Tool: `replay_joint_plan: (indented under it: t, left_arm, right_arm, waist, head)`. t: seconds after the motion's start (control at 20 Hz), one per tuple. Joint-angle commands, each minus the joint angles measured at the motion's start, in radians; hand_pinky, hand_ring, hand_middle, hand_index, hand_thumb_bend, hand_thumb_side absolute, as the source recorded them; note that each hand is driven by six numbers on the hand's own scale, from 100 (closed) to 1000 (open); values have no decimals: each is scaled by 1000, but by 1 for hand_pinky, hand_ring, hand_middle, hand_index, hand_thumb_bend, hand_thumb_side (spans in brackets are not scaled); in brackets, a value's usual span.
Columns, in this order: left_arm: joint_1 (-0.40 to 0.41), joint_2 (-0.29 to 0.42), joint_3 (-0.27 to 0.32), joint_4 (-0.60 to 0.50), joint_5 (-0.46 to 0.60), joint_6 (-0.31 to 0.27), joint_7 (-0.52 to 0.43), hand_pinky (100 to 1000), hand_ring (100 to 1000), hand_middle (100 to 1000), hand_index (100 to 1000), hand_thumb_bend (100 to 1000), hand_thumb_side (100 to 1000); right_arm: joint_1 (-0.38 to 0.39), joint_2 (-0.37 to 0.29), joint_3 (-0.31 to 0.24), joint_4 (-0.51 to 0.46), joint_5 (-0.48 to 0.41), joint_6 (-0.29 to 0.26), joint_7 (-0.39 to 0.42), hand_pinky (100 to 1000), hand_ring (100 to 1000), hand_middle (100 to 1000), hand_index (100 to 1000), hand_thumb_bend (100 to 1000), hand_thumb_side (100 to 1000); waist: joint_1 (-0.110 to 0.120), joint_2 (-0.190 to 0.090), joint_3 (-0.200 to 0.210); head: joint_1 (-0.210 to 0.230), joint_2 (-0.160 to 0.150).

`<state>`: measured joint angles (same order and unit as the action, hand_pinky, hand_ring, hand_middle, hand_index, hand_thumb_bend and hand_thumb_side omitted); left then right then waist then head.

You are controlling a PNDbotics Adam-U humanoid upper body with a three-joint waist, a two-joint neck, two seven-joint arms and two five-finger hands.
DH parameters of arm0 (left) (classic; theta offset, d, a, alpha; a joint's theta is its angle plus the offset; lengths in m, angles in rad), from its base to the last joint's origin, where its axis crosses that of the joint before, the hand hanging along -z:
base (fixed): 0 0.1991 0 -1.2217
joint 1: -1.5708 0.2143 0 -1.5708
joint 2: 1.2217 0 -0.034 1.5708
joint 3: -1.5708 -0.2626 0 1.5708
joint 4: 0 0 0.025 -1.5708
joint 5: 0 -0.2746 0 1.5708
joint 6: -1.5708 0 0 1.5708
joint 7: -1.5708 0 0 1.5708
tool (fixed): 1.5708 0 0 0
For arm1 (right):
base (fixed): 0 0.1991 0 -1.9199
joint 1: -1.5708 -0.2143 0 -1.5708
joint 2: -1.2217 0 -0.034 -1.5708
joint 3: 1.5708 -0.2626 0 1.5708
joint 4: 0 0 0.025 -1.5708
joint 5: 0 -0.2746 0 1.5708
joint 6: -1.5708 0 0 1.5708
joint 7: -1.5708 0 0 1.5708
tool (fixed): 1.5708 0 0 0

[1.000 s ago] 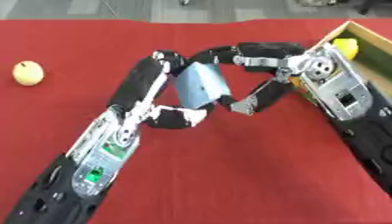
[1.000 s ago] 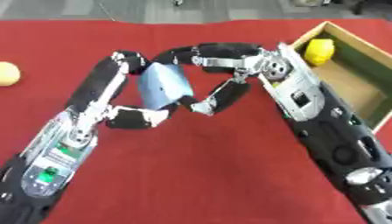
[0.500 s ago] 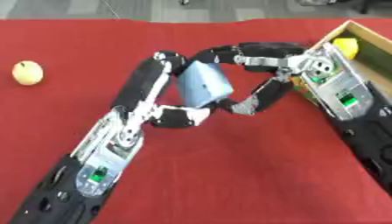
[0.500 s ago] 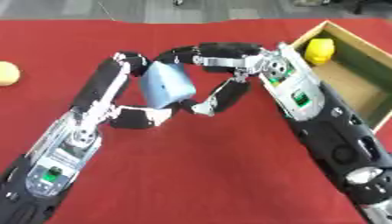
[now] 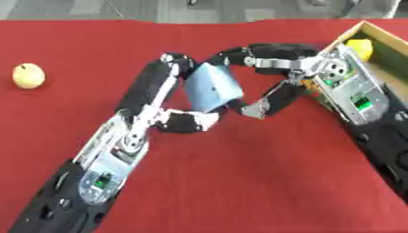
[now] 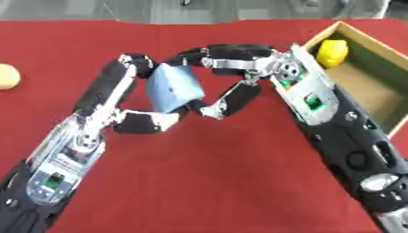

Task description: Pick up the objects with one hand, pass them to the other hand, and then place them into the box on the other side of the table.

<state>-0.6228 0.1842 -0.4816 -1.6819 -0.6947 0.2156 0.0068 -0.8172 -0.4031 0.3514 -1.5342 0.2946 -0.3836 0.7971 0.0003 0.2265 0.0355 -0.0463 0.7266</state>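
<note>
Mid-handover, by the look of it. The pale blue, flat-faced wedge-shaped block [image 5: 213,88] sits up off the worktop at centre, between both hands. Left robot hand [image 5: 171,100] has fingers over the block's far-left edge and thumb curled under its near edge, so it is clamped on the block. Right robot hand [image 6: 231,77] reaches in from the right, fingers open over the block's top-right corner and thumb coming up under its near-right corner; it is still spread open, not yet closed on the block. My read: the left hand alone holds the block and the transfer isn't finished. Next move calls for the right hand to close on the block, then the left hand to let go and back off left, then the right arm swings right to the open wooden box with a green floor [image 6: 385,59] at the far-right edge and drops the block in. Box already holds a yellow lemon-shaped object [image 6: 332,53] at its far end, so aim nearer. A round pale yellow fruit-like object [image 5: 28,75] lies well apart at far left, likely next in line. Worktop is covered in red cloth [image 5: 263,182]; grey floor shows beyond the far edge, little else of the room visible.
</note>
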Motion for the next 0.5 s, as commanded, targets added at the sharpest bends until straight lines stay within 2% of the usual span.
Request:
replay_joint_plan:
  t: [0.05, 0.25, 0.3, 0.5]
  left_arm:
    - [-41, -24, -25, -56, 6, -33, -7, 669, 580, 490, 549, 100, 274]
    - [-42, -24, -25, -60, 11, -39, -9, 668, 579, 490, 549, 100, 275]
    - [-42, -24, -25, -61, 12, -40, -9, 667, 579, 490, 550, 100, 275]
    - [-45, -25, -24, -66, 13, -43, -4, 666, 579, 491, 561, 100, 275]
  right_arm:
    - [-9, -6, 14, 0, 6, -53, 62, 984, 1000, 826, 887, 105, 230]
    - [-9, -7, 17, -2, 5, -47, 58, 982, 1000, 808, 871, 103, 229]
    - [-8, -7, 17, -2, 5, -47, 58, 971, 1000, 721, 790, 100, 221]
    - [-7, -8, 19, -1, -3, -43, 62, 963, 1000, 662, 743, 100, 216]
  waist:
    - [1, -15, 0]
    - [1, -15, 0]
    - [1, -15, 0]
    - [1, -16, 2]
  head:
    - [-1, -11]
    - [0, -11]
    - [0, -11]
    - [1, -11]
